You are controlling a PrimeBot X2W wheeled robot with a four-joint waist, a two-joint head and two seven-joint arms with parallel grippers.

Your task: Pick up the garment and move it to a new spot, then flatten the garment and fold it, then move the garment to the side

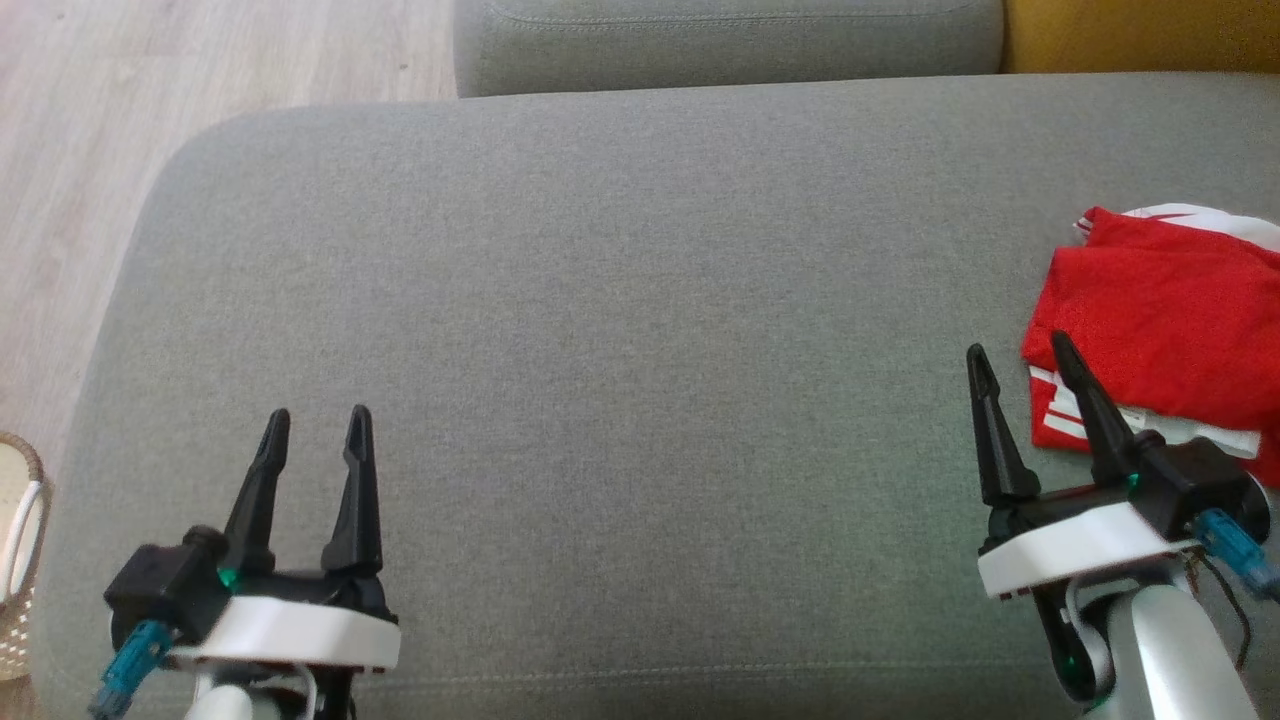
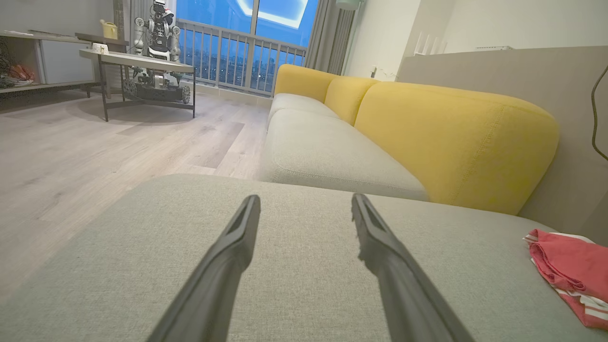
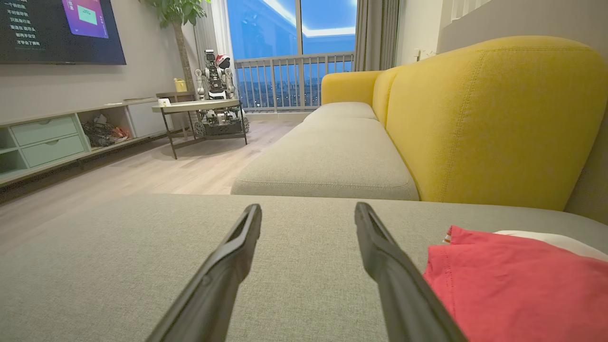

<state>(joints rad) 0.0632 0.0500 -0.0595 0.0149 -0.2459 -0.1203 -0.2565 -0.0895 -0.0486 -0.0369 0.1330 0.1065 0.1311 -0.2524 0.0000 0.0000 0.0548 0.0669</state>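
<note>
Left fingers [image 1: 355, 490] and right fingers [image 1: 992, 430] spread empty; folded garment [image 1: 1160, 330] on cushion [image 1: 640, 300]; basket [image 1: 15, 640] contents unclear.

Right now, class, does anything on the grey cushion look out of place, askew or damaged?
Nothing is spilled or damaged. The red garment lies folded at the right end of the cushion. Its fold is slightly uneven, with white striped edges peeking out. The left gripper and right gripper are open and empty.
</note>
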